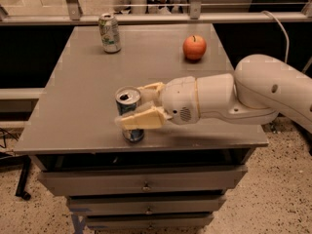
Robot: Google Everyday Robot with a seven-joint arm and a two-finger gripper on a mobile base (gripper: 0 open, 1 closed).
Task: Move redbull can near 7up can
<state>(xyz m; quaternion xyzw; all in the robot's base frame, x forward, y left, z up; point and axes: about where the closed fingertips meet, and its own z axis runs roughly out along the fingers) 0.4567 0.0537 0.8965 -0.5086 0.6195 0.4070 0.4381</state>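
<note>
Grey table [73, 111], gripper [130, 106] around redbull can [127, 97]

Smooth white rounded arm [253, 91] with a vent grille [185, 114] and a grey cable [283, 29] far right; cream gripper [129, 106] at its left end, above the table's [78, 96] near edge.

My gripper [131, 106] is at the redbull can [127, 98], near the table [73, 106] front. I see the 7up can [109, 32] back left, the apple [194, 47] back right.
</note>
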